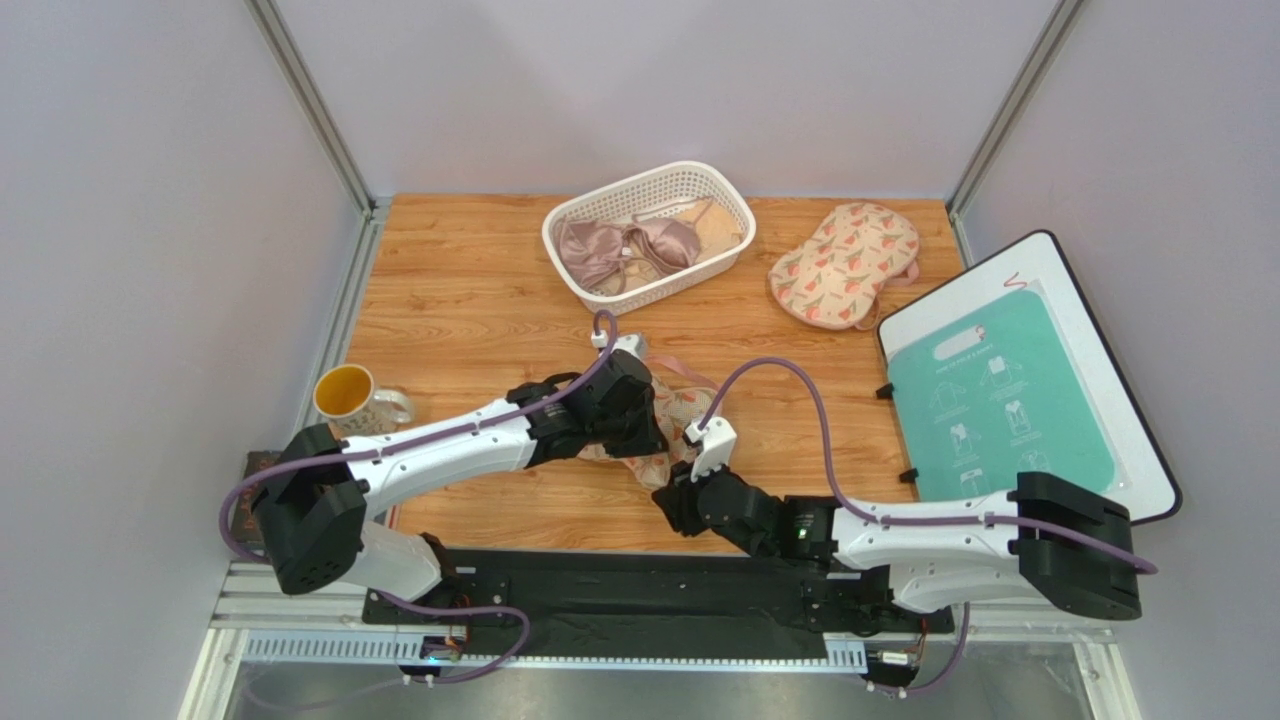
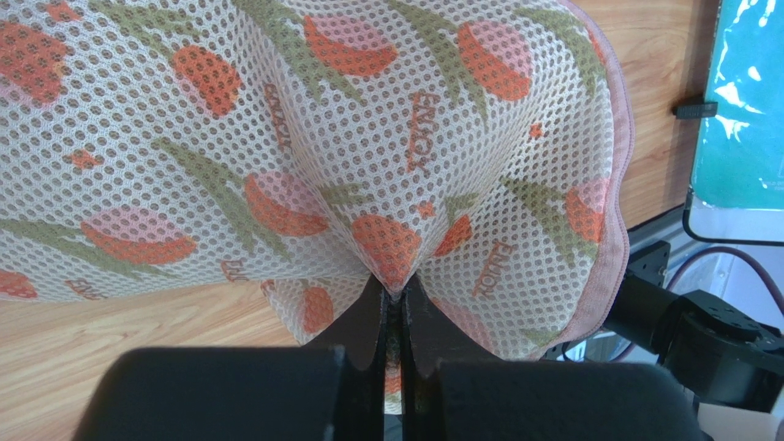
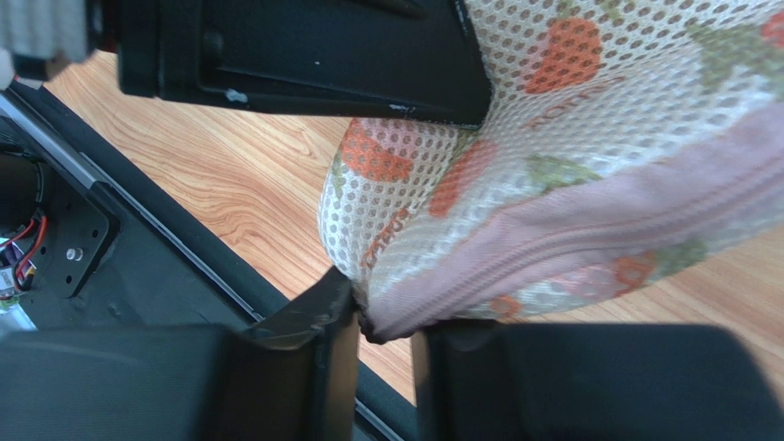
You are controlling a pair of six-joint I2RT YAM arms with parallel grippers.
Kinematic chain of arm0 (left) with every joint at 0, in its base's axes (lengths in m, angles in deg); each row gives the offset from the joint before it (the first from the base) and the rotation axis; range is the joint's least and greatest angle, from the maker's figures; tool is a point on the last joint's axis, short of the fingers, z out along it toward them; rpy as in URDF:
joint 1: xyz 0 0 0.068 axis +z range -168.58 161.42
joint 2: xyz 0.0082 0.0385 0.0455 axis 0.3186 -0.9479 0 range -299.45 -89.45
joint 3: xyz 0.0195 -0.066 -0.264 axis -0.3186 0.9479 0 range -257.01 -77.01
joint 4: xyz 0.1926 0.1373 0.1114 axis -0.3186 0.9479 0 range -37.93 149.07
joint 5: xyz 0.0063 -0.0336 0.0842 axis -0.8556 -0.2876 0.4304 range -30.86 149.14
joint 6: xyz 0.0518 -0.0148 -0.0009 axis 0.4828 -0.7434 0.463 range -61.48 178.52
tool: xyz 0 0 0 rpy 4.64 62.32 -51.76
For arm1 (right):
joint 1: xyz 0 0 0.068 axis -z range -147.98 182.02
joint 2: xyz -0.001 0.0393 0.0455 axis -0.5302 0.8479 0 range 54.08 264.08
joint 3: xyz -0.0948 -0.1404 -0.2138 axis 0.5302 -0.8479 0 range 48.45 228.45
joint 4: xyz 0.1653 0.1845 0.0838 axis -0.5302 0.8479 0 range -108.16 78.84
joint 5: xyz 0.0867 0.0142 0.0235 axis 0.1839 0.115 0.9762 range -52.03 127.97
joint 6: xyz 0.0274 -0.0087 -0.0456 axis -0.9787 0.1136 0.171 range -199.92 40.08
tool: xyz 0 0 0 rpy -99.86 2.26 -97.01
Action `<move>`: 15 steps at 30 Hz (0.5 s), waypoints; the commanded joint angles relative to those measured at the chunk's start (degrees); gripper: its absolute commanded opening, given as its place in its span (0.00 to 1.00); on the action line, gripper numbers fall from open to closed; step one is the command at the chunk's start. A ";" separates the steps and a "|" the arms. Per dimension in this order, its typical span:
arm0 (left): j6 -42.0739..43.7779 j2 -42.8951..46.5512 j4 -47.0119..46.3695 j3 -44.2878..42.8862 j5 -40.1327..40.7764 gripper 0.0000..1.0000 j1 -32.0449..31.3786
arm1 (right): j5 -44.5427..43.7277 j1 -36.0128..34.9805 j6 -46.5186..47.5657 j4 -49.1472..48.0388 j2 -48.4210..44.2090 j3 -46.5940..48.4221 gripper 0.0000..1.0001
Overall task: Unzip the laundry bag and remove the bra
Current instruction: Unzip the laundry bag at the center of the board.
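The laundry bag [image 1: 679,408], beige mesh with pink-red flowers and pink zip edging, lies near the table's front middle between my two grippers. My left gripper [image 1: 643,425] is shut on a pinched fold of its mesh [image 2: 396,276], and the bag [image 2: 368,119] fills the left wrist view. My right gripper [image 1: 675,500] is at the bag's near end. In the right wrist view its jaws [image 3: 385,326] stand a little apart, with the dark tip of the pink zip edging [image 3: 598,202] at the gap, touching the left finger. The beige bra is in the white basket.
A white basket [image 1: 598,200] at the back holds a mauve-pink satin bra [image 1: 616,248]. A second bag of the same print [image 1: 845,266] lies at the back right. A teal-and-white board [image 1: 1022,393] lies at the right. A yellow cup [image 1: 346,393] stands at the left.
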 commanded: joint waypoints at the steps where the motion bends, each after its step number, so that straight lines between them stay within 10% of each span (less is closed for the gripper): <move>1: -1.96 2.77 -3.55 0.96 -1.67 0.00 0.12 | -1.58 -0.17 -0.23 -5.35 -2.16 -1.16 0.19; 3: -1.79 2.86 -3.73 1.13 -1.49 0.00 0.20 | -2.02 -0.08 -0.49 -4.47 -2.95 -1.25 0.01; 15: 5.59 2.68 -4.43 3.86 2.81 0.00 0.29 | 0.34 0.00 -6.20 4.23 -9.37 -3.44 0.01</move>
